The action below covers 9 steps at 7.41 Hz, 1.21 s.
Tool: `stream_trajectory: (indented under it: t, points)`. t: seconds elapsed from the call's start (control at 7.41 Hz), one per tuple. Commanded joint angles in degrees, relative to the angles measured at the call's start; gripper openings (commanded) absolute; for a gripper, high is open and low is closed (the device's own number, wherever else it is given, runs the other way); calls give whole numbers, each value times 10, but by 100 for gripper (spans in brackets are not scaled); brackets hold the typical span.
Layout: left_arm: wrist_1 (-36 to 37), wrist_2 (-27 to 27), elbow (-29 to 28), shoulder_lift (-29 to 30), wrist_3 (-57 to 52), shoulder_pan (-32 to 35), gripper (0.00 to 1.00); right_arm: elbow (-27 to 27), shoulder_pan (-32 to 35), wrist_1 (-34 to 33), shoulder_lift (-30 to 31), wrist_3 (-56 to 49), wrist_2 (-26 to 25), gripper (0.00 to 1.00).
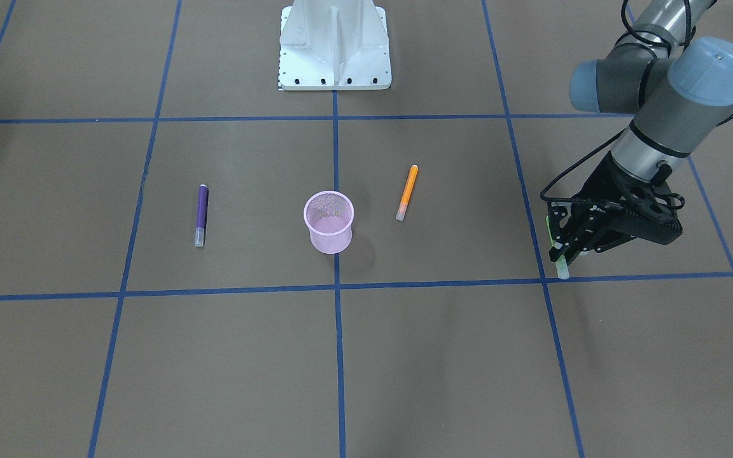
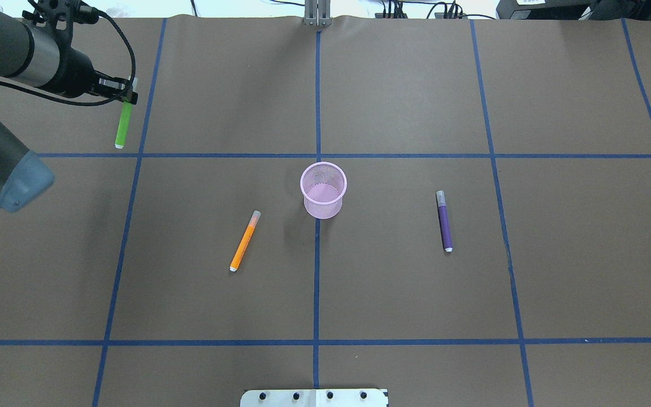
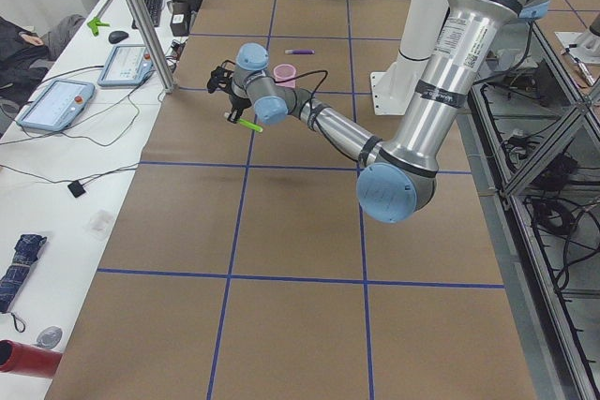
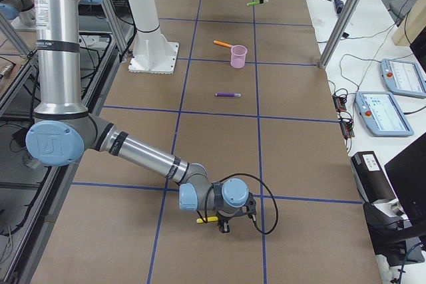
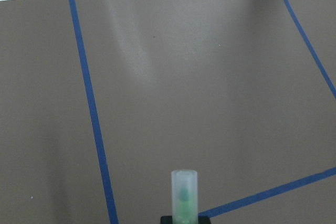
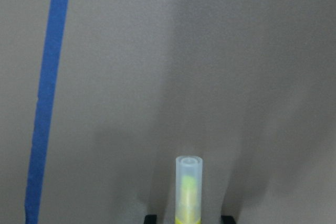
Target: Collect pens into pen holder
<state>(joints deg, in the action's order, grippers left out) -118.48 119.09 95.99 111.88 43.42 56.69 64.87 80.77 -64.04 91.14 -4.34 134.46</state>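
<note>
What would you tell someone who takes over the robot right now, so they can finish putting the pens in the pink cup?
Left gripper: shut on the slim green pen with a clear cap, far from the cup.
Right gripper: low over the table with the slim yellow pen at its tip; gripped or not, I cannot tell.
The slim purple pen and slim orange pen lie either side of the pink wire-mesh cup, not touching it.
Done: no pen is in the cup yet.
Left: all four pens.
</note>
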Motion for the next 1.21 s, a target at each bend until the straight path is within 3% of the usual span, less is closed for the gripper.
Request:
stream_trajectory:
  t: [0.0, 0.13, 0.54, 0.94, 1.08]
  points:
    - [0, 0, 1, 0, 0, 0, 0, 2, 0, 0, 0, 0, -4, 51]
    - [0, 0, 2, 0, 0, 1, 0, 1, 0, 1, 0, 1, -16, 50]
    - [0, 0, 2, 0, 0, 1, 0, 2, 0, 1, 0, 2, -17, 33]
    - [0, 0, 2, 0, 2, 1, 0, 3, 0, 1, -1, 3, -17, 33]
    - [0, 0, 2, 0, 2, 1, 0, 7, 0, 1, -1, 3, -17, 17]
